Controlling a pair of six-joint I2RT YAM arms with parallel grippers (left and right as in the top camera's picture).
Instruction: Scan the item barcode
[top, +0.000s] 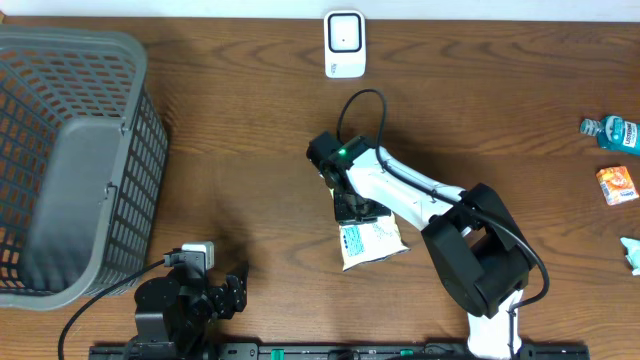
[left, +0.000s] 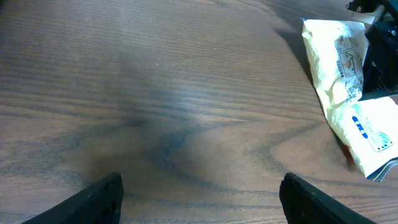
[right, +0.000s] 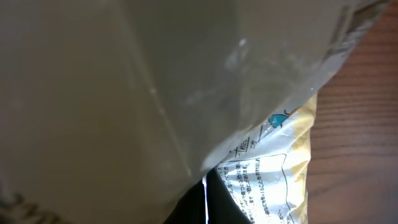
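The item is a white and pale yellow snack packet with printed text, lying near the middle of the table. My right gripper is shut on its middle. In the right wrist view the packet fills most of the frame, and the dark fingers pinch it at the bottom. I cannot make out a barcode among the print. A white scanner-like device stands at the far edge, apart from the packet. My left gripper rests open at the front left; its view shows the packet far right of the gripper.
A grey plastic basket takes up the left side. At the right edge lie a blue bottle, a small orange packet and a pale item. A black cable loops above the right arm.
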